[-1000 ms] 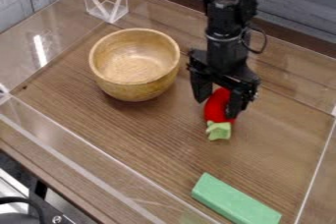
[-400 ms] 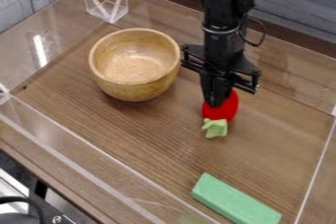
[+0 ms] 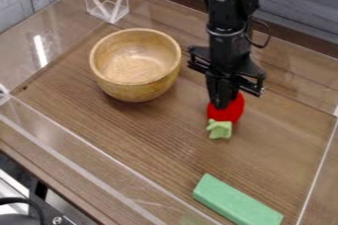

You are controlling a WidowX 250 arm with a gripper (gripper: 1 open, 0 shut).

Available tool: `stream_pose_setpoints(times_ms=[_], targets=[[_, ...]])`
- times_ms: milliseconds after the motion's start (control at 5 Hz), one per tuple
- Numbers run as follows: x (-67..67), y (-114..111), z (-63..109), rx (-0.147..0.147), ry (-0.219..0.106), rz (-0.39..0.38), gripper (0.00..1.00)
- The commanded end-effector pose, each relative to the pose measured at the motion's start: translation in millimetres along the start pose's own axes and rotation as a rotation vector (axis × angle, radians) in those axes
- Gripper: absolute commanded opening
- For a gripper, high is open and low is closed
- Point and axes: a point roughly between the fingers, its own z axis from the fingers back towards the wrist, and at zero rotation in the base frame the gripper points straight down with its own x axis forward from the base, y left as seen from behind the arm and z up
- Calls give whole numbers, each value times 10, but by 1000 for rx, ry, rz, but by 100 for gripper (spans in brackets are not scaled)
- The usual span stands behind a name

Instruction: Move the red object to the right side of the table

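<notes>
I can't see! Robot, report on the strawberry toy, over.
Gripper shut on red object. Object near table middle, beside wooden bowl. Rightward path bare; green block sits nearer the front.

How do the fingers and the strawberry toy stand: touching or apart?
Touching. The camera view shows the fingers closed onto the red top of the strawberry toy, with no gap visible.

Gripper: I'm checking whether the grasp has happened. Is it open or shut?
Shut on the red object: the gripper has its fingers pressed against the object's red top, with no gap showing.
</notes>
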Motion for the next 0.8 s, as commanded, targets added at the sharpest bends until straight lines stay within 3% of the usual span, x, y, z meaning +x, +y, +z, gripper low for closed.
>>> stream_pose_setpoints(times_ms=[0,200,600], targets=[[71,-100,70,-3,-43,20,100],[55,-158,55,-8,-49,64,100],[131,-121,148,-33,-21,-78,100]])
